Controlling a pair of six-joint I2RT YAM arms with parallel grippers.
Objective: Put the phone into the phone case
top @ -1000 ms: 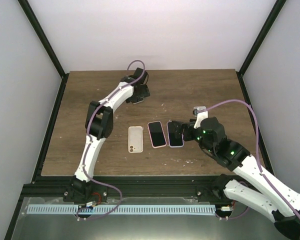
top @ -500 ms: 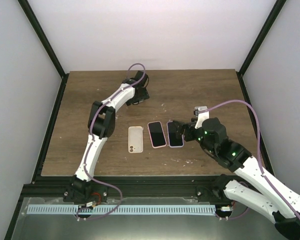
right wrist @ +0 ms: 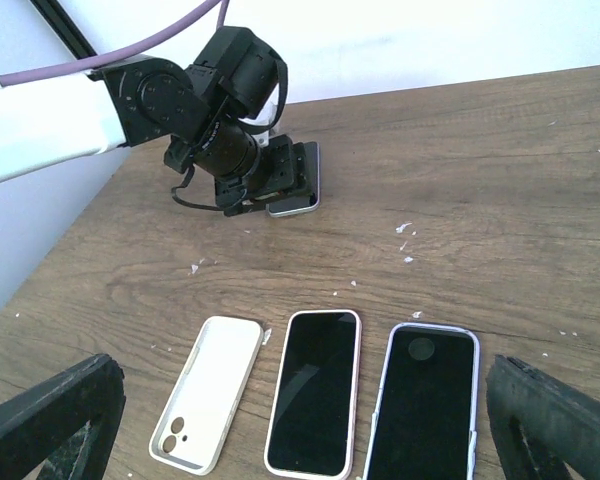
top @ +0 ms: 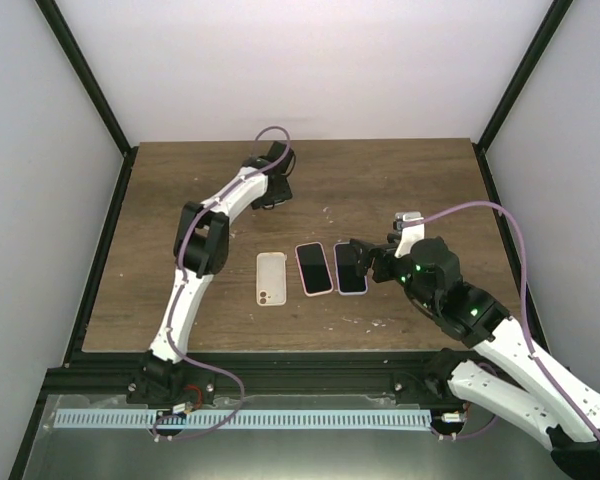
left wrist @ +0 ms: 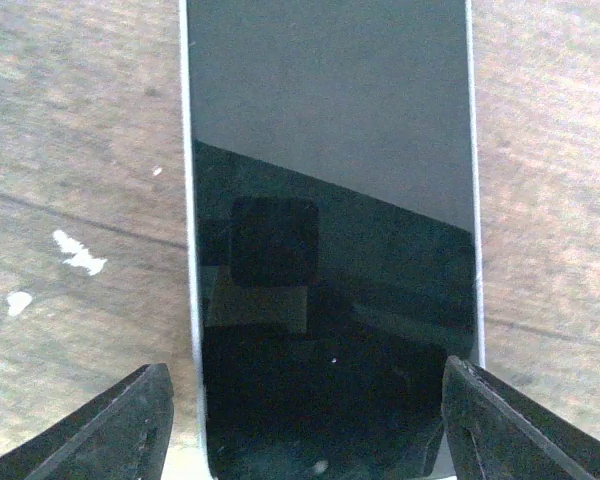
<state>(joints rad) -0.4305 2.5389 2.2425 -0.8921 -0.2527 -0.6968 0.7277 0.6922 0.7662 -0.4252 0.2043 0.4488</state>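
Left pincer (top: 272, 190) has moved down and narrowed around the phone (left wrist: 330, 250) at the far side of the desk (top: 420, 180); can't tell if it grips yet. Right pincer (top: 358, 258) wide, empty. Centre on the long edges, clamp, then lift toward the empty case (top: 270, 278).

Top view overlooks the whole table (top: 400, 180); left wrist view presses close over a phone (left wrist: 330, 250); the raised right wrist view shares it, farther off.

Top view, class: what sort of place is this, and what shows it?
Probably a robot test booth: plain white walls enclose a wooden table; a left arm and right arm are bolted at its near edge.
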